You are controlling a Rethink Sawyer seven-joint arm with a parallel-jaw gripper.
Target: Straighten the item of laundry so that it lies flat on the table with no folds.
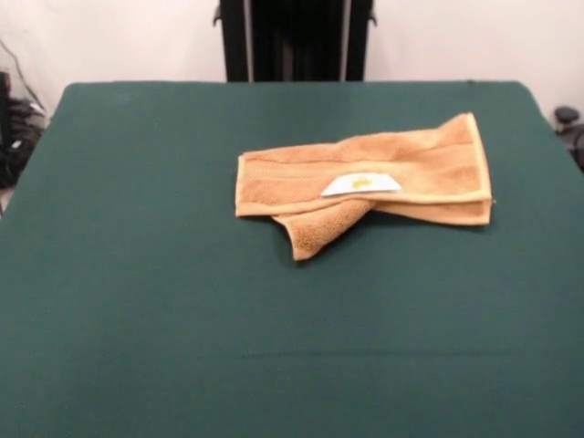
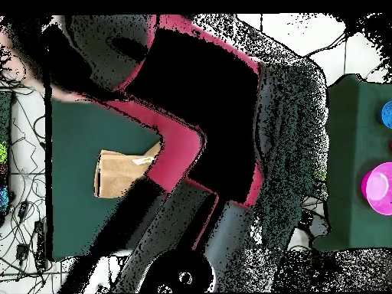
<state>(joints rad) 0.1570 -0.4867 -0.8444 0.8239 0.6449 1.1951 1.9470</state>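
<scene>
The orange-tan towel (image 1: 365, 178) lies folded over itself on the far right part of the green table (image 1: 182, 301). Its white label with yellow print (image 1: 361, 184) faces up in the middle. One corner (image 1: 315, 233) sticks out toward the near side from under the folded layers. In the overhead view the towel (image 2: 119, 172) shows partly, its right part hidden under the red and black arm (image 2: 184, 145). The arm covers much of the table (image 2: 76, 130) there. No gripper can be made out in either view.
The robot's black pedestal (image 1: 297, 41) stands at the table's far edge. In the overhead view a second green surface at the right holds a pink bowl (image 2: 377, 187) and a blue object (image 2: 387, 113). Cables (image 2: 15, 222) lie on the floor at the left.
</scene>
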